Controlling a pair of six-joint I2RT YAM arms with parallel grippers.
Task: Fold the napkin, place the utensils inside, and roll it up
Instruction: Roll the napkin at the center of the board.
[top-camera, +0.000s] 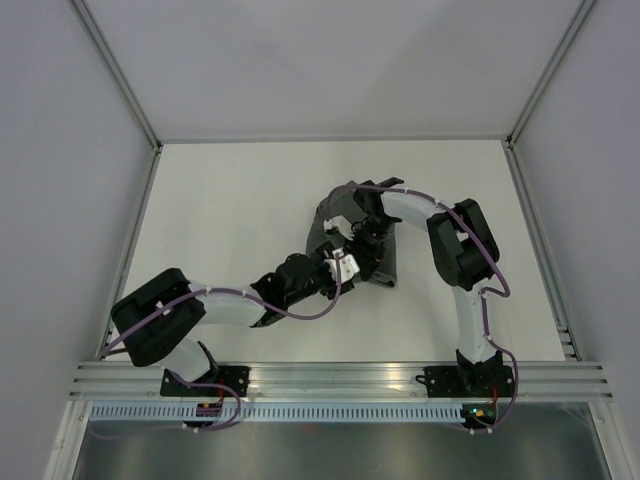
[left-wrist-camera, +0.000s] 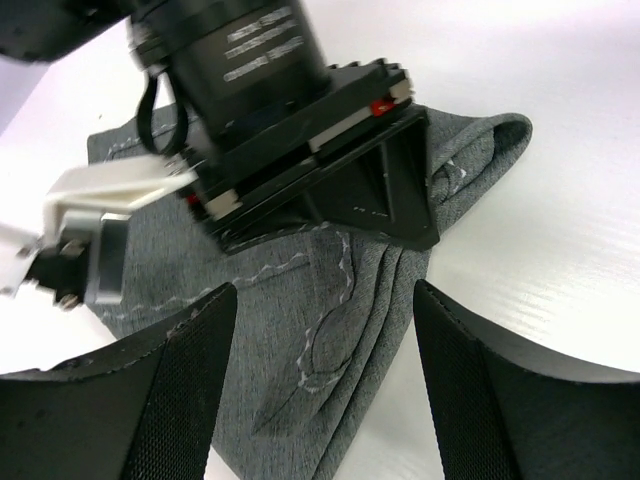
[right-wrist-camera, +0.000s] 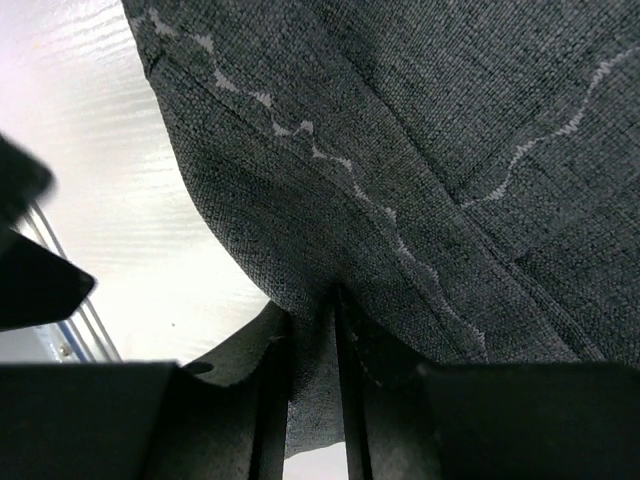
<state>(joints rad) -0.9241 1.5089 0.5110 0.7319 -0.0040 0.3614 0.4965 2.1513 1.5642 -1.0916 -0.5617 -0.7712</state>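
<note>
The dark grey napkin (top-camera: 387, 262) lies bunched in folds at the middle of the table, mostly hidden under both arms. My left gripper (top-camera: 338, 268) is open; in the left wrist view its fingers (left-wrist-camera: 180, 400) straddle the napkin's (left-wrist-camera: 330, 340) folded edge without touching it, gripper (left-wrist-camera: 322, 300) just above. My right gripper (top-camera: 366, 240) is shut on a fold of the napkin (right-wrist-camera: 420, 150), the cloth pinched between its fingers, gripper (right-wrist-camera: 312, 335). The right wrist body (left-wrist-camera: 300, 130) sits just beyond my left fingers. No utensils are in view.
The white table (top-camera: 230, 210) is bordered by grey walls and metal frame posts. An aluminium rail (top-camera: 340, 378) runs along the near edge at the arm bases. The two wrists are very close together over the napkin.
</note>
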